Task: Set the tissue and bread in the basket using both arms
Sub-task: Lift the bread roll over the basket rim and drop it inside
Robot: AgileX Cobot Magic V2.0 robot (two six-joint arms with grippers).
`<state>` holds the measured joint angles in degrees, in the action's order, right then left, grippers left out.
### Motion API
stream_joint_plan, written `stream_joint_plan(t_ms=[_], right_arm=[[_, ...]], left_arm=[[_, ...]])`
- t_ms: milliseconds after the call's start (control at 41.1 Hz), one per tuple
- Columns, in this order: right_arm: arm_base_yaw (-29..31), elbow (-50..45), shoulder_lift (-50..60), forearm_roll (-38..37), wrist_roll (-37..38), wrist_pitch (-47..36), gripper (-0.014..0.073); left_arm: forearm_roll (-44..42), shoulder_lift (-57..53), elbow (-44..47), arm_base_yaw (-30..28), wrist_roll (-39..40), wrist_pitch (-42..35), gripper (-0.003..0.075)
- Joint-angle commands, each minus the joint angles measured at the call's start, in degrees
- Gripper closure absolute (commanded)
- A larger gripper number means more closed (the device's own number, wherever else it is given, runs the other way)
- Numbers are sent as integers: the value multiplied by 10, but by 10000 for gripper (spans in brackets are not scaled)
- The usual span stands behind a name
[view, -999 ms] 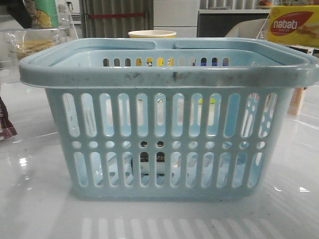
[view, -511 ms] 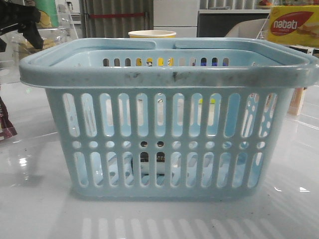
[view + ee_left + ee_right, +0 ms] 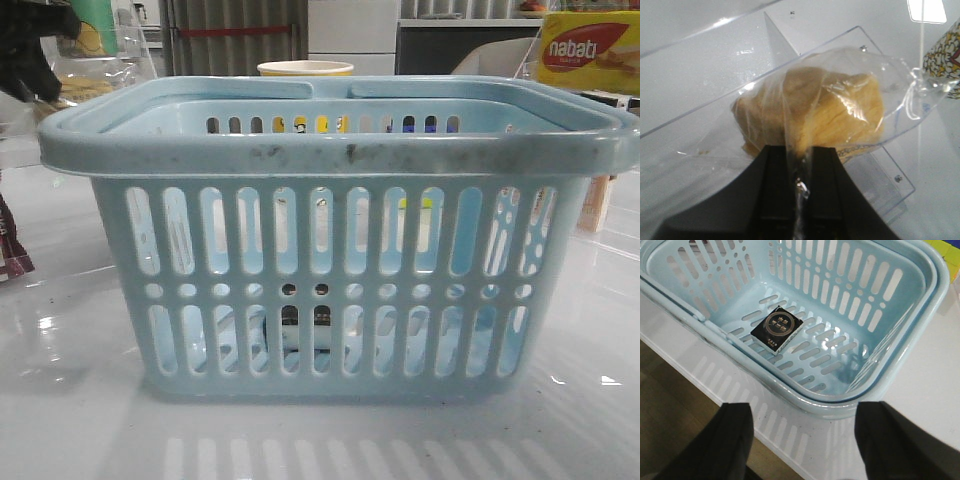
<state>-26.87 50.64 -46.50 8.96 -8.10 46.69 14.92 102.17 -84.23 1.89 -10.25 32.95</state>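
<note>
Left gripper (image 3: 799, 172) shifted, pinching bread (image 3: 812, 117) bag; tissue (image 3: 777, 329) inside basket (image 3: 920, 340).

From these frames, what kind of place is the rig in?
Probably a lab or office test area staged as a snack or shop scene, not a real store. A glossy white table holds a blue basket, a "nabati" box and clear acrylic stands; cabinets line the back.

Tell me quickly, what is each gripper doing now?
Left gripper: closed on the bread bag.
Right gripper: open, holding nothing, over the basket rim.
</note>
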Motion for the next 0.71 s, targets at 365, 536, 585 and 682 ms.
stream_joint_plan(t_ms=[365, 536, 585, 682], right_arm=[[0, 15, 5, 4, -6, -33, 52], [0, 15, 5, 4, -6, -33, 52], [0, 15, 5, 4, -6, -33, 52], [0, 15, 5, 4, -6, -33, 52]], left_arm=[[33, -197, -13, 58, -32, 54, 627], [33, -262, 52, 156, -65, 36, 627], [33, -276, 79, 185, -80, 21, 627], [32, -291, 125, 234, -92, -2, 627]])
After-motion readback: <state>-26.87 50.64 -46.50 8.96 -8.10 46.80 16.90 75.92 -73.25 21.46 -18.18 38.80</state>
